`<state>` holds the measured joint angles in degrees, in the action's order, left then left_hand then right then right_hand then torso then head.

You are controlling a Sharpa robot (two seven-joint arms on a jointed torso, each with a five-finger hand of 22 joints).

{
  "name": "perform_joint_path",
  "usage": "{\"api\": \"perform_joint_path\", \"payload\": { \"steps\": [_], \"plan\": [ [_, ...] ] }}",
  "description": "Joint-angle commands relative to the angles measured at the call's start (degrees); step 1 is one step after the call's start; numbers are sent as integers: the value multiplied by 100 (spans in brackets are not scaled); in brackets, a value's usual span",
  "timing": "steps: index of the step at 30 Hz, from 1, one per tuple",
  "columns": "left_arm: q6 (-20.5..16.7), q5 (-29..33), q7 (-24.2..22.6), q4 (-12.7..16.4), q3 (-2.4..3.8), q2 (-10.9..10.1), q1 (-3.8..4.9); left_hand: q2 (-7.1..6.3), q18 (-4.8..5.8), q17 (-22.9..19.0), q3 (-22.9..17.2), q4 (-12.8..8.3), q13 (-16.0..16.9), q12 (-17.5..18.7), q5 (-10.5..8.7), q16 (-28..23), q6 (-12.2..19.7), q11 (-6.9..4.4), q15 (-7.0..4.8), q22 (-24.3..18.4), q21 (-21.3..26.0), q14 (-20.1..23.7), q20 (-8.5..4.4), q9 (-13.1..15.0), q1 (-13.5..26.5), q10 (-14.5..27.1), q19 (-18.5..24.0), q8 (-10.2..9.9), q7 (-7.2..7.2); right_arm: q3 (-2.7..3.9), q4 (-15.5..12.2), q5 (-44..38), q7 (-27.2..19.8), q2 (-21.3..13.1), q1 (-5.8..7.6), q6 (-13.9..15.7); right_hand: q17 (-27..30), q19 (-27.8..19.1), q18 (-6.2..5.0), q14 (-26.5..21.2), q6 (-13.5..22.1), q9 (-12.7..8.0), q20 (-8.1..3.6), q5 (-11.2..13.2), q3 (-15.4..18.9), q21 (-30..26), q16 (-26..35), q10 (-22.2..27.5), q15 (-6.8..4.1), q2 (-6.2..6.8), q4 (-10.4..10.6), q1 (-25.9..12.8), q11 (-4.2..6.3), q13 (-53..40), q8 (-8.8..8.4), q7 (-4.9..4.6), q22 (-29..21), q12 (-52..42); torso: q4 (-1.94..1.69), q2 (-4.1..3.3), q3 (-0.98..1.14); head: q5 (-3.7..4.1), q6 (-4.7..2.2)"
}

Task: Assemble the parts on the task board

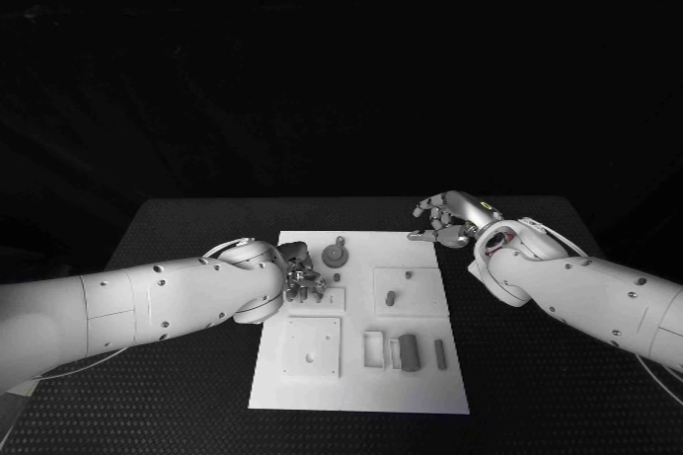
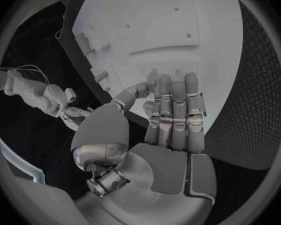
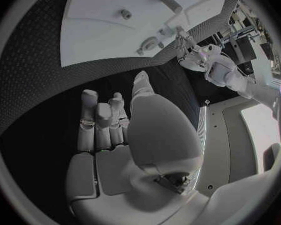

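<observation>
Task board (image 1: 359, 376): white rectangular plate, mid-table, between the two hands; raised square blocks and rectangular recesses on its surface.
Parts: a round knobbed part (image 1: 338, 254) just beside the left hand; a short peg (image 1: 390, 298) on a square block; a dark bar (image 1: 410, 352) and a slim pin (image 1: 440, 352) near the board's edge closest to the robot.
Left hand (image 1: 299, 280): over the board's left side, fingers extended side by side, tips on or just above the board; contact cannot be told. Holds a small part between thumb and index finger.
Right hand (image 1: 448, 218): off the board, by its far right corner, over the black table (image 1: 186, 223); fingers loosely curled, empty.
Left wrist view: fingers (image 2: 175, 110) pressed together, thumb tip against the index finger.
Right wrist view: fingers (image 3: 103, 120) bent above the table mat, board beyond them.
</observation>
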<state>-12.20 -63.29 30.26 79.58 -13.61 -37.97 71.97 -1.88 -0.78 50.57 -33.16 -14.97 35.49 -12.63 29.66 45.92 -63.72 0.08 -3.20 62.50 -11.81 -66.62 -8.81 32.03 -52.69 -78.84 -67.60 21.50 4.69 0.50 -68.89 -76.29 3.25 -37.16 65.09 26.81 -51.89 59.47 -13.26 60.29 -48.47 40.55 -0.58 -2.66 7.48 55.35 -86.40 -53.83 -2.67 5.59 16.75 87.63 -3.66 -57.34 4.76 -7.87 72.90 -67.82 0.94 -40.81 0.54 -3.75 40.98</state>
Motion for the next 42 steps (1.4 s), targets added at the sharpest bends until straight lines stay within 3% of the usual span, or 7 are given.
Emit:
{"api": "perform_joint_path", "payload": {
  "steps": [1, 16, 28, 38, 42],
  "plan": [
    [179, -102, 32, -4, -13, 15, -28, -31, 78, -10, -87, -41, 7, -33, 23, 35, -163, -56, -37, 6, -19, 32, -31, 74, -42, -37, 5, 17, -154, 3, -3, 4, -18, 0, 1, -58, 7, 16, -154, -29, 193, 9, -29, 1, -28, -18, 28, 32, 21, 19, 7, -55, -7, 6, 9, -234, -7, -17, 5, -2, 0, -2, 5],
    [282, -7, 81, 2, -13, 0, -28, -149, 78, -55, -72, 5, 15, -59, -92, 66, -143, -50, -31, 39, 6, 61, -25, 80, -52, -5, 13, 25, -150, 3, 0, 7, -13, -4, 0, -75, 13, 7, -156, -38, 199, 13, -25, 1, -37, -22, 30, 43, 22, 28, 7, -74, -9, 13, 4, -236, -8, -15, -1, -1, -3, -25, 36],
    [334, 30, 102, 21, -13, -16, -29, -303, 78, -110, -39, 168, 25, -100, -225, 118, -138, -54, -35, 78, 33, 71, -29, 87, -16, 11, -4, 41, -155, 3, 7, 13, -11, -3, 0, -93, 16, 3, -156, -42, 202, 15, -23, 1, -47, -24, 31, 48, 23, 25, 8, -88, -10, 17, 1, -237, -9, -15, 2, -2, -3, -26, 35],
    [362, 152, 112, 23, -12, -29, -30, -335, 77, -126, -40, 219, 27, -110, -246, 132, -135, -54, -36, 89, 44, 78, -30, 88, -16, 20, -5, 44, -155, 3, 9, 14, 2, -2, 0, -111, 19, -1, -157, -46, 204, 17, -21, 1, -53, -26, 32, 52, 24, 29, 8, -98, -11, 20, -1, -238, -10, -15, -1, -2, -2, -30, 43],
    [357, 233, 116, 21, -12, -37, -30, -279, 75, -142, -71, 198, 31, -124, -242, 153, -133, -57, -41, 106, 54, 84, -35, 91, -98, 26, -5, 50, -159, 3, 11, 14, 4, 1, 0, -114, 19, -2, -157, -48, 205, 18, -20, 1, -55, -26, 32, 53, 24, 29, 7, -100, -11, 21, -2, -238, -10, -15, 1, -2, 0, -34, 43]
  ]
}}
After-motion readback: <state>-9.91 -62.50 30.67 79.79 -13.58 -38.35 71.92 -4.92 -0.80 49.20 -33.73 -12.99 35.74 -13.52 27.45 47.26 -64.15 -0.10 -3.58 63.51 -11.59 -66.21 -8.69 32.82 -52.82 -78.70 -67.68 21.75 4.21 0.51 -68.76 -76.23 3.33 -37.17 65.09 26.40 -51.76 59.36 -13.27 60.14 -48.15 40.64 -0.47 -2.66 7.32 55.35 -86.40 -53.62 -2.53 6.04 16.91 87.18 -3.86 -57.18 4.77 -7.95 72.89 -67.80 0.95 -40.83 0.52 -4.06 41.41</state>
